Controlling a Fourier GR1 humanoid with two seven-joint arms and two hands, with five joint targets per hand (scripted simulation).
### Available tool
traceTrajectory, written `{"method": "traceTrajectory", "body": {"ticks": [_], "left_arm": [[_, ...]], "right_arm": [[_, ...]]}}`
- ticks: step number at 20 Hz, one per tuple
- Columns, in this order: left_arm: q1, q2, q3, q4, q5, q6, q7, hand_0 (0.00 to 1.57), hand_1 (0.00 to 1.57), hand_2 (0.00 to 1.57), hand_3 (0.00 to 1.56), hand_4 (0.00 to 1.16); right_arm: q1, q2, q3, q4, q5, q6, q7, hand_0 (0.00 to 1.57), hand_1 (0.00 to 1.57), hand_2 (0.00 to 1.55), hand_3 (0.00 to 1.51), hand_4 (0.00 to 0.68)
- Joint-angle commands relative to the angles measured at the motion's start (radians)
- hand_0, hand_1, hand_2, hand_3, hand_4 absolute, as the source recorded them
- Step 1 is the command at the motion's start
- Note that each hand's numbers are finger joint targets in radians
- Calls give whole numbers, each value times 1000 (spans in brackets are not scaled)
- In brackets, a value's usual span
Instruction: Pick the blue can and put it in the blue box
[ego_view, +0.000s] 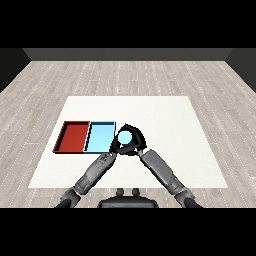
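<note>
While the right hand curls round the blue can beside the light blue tray, the left hand's fingers can't be told

A bare test room arranged for tabletop manipulation trials. A plain white table stands on a pale wood-plank floor bounded by dark walls, with no furniture, appliances or household goods that would mark a home or shop. The only fittings on the table are a red tray and a light blue tray lying side by side, touching, near its left edge.
</note>
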Motion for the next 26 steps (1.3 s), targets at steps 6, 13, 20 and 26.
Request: {"method": "traceTrajectory", "body": {"ticks": [6,13,20,26], "left_arm": [[-89,-22,-47,111,102,118,-76,776,776,789,205,641],[-30,-22,-5,-3,54,159,43,918,918,890,639,623],[-27,-22,4,3,151,188,-222,1571,1571,1552,1468,1044],[-93,-23,15,24,178,189,-225,1571,1571,1552,1468,1044]], "right_arm": [[5,19,18,-5,-40,17,-22,1483,1483,1461,1408,587],[-6,18,4,20,-36,18,-39,1467,1467,1452,1403,578],[-16,-13,-63,26,-72,45,17,0,0,0,0,0],[-16,20,-79,39,-18,66,31,0,0,0,0,0]]}}
